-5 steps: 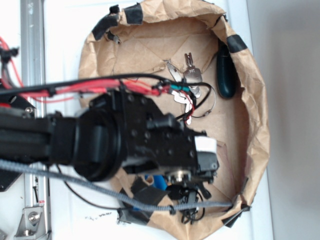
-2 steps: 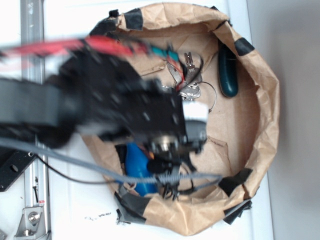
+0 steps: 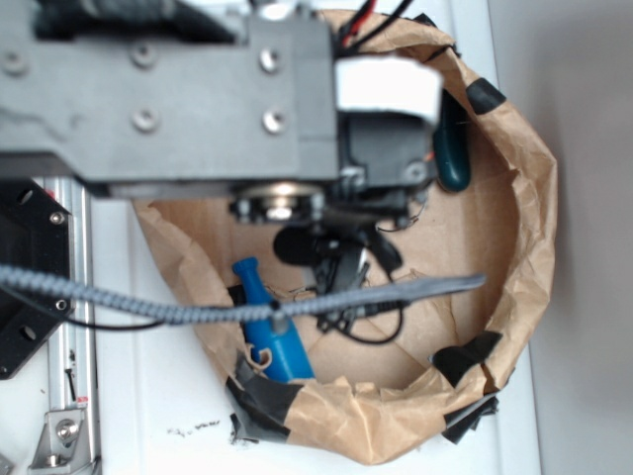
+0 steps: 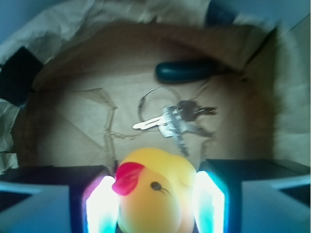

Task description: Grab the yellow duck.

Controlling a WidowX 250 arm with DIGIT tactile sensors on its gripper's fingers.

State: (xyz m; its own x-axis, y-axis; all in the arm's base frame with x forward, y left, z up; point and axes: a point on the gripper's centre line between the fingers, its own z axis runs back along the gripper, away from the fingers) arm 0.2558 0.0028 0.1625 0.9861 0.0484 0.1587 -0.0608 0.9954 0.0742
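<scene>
In the wrist view the yellow duck (image 4: 158, 194), with its red beak pointing left, sits between my gripper's (image 4: 155, 199) two lit pads (image 4: 103, 204). Both pads press against its sides, so the gripper is shut on the duck and holds it above the brown paper floor. In the exterior view the arm fills the upper frame, and the gripper (image 3: 331, 259) hangs below it as a dark shape over the paper basin. The duck is hidden there by the gripper.
A crumpled brown paper basin (image 3: 519, 247) with black tape patches holds everything. A blue bottle (image 3: 269, 327) lies at its lower left. A dark teal oblong object (image 4: 187, 72) and a bunch of keys (image 4: 171, 119) lie on the floor. A grey cable (image 3: 148, 309) crosses the view.
The arm has risen toward the exterior camera and moved up the frame. The blue bottle, covered before, now shows in full. The keys are now hidden behind the arm.
</scene>
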